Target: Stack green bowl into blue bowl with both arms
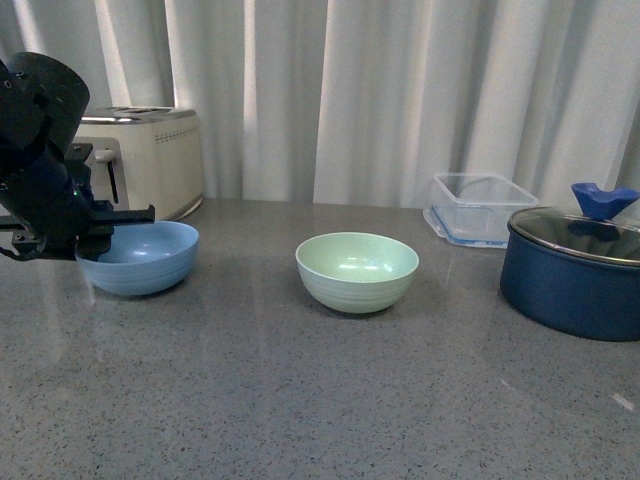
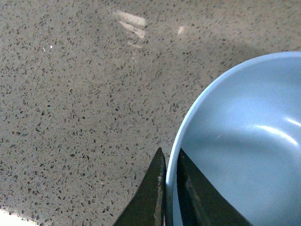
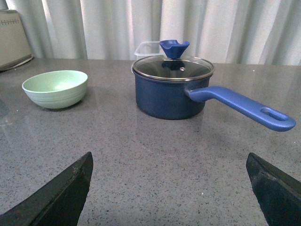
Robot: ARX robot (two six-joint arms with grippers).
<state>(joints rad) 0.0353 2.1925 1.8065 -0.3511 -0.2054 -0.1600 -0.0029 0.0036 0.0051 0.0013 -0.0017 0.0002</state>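
The blue bowl [image 1: 140, 257] sits on the grey counter at the left. My left gripper [image 1: 95, 235] is shut on its near-left rim; in the left wrist view the gripper [image 2: 170, 157] has one finger inside and one outside the blue bowl's [image 2: 244, 141] wall. The green bowl [image 1: 356, 270] stands upright and empty in the middle of the counter, apart from the blue bowl. It also shows in the right wrist view [image 3: 55, 88], far off. My right gripper [image 3: 169, 162] is open and empty, low over bare counter; it is not in the front view.
A dark navy pot with glass lid [image 1: 575, 270] stands at the right, its long handle [image 3: 242, 107] pointing outward. A clear plastic container [image 1: 480, 208] is behind it. A cream toaster [image 1: 140, 160] stands behind the blue bowl. Curtains close the back.
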